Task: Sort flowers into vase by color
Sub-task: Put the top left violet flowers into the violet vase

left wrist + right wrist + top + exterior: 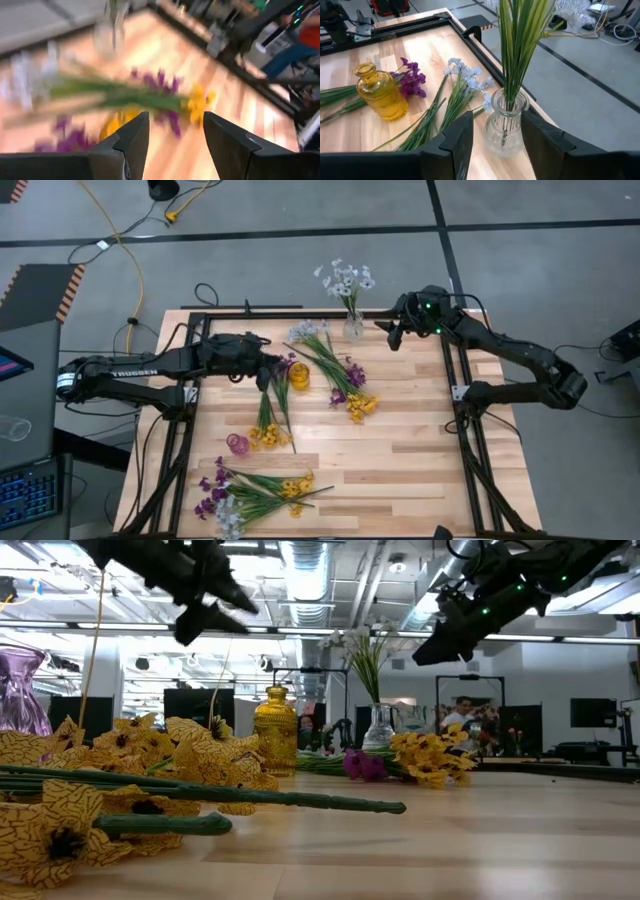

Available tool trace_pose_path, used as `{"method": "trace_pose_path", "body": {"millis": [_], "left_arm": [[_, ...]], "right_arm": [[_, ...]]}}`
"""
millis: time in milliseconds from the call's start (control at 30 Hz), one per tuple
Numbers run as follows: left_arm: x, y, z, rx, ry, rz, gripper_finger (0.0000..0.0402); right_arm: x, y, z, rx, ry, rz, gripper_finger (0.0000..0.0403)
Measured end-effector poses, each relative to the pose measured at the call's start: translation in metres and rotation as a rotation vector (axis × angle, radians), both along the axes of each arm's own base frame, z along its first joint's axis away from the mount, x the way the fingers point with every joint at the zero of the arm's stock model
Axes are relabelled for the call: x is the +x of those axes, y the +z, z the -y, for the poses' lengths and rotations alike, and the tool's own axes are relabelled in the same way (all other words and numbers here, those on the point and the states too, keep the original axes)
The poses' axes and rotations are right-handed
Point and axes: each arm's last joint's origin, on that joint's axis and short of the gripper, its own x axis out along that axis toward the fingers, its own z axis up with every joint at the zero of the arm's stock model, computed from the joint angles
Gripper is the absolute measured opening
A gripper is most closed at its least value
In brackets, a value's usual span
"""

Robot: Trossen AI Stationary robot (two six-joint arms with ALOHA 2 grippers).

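On pale planks, ribbed amber glass bottle, both tools parted, empty.

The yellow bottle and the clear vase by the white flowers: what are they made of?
The yellow bottle looks like tinted glass, ribbed and glossy; light shines through it. The clear vase seems to be glass too: the green stems show through its wall. Clear plastic can't be ruled out.

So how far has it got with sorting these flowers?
Only started. White flowers already stand in the clear vase. Nothing is in hand: both jaws are open and empty. The yellow vase and pink vase hold nothing, and yellow, purple and pale-blue stems still lie across the table.
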Motion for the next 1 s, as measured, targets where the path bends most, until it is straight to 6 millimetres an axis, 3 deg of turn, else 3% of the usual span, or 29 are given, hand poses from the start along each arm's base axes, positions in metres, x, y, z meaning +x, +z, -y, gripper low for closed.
{"method": "trace_pose_path", "body": {"millis": [300,800,1000], "left_arm": [[-0.008,-0.021,0.0,-0.243,0.108,-0.174,0.0174],[0.029,-0.084,0.0,-0.683,0.076,-0.439,0.0174],[0.035,-0.102,-0.001,-0.75,0.134,-0.501,0.0174]], "right_arm": [[-0.001,-0.003,-0.001,0.02,0.0,-0.02,0.0192],[0.004,-0.004,-0.008,0.042,0.029,-0.026,0.0191],[0.01,-0.004,-0.014,0.042,0.064,-0.027,0.0191]]}}
